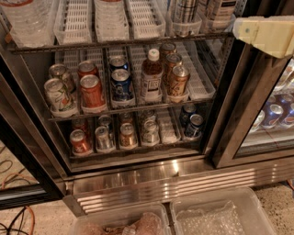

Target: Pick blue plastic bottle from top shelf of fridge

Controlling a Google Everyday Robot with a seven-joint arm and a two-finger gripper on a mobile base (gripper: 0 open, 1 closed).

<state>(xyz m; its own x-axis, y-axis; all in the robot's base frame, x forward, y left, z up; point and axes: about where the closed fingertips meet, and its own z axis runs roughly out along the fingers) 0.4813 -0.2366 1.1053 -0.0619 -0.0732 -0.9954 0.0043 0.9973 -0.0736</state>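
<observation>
Starting at the far left of the fridge, door open, a big ribbed clear water bottle stands at the end of the top shelf. Next along that rack come the white slotted lane trays, side by side.

One level down, a pale can leads the row, with a red can just beside it, then a blue can. The brown bottle with its white cap stands upright in the middle lane, and tan cans are lined up to its right. On the lowest rack a row of small cans runs across, ending in dark blue cans.

Back up top and moving right, a striped can sits in a clear bin. Right beside it is the blue plastic bottle, with only its lower body and its dark blue and white label in view at the right end of the top shelf.

The cream gripper hangs just right of that bottle, level with the shelf edge and pointing left at it, apart from it. Wide or narrow, I cannot tell.

Further right, behind the glass of the neighbouring door, more blue cans show. On the floor below sit clear plastic tubs.
</observation>
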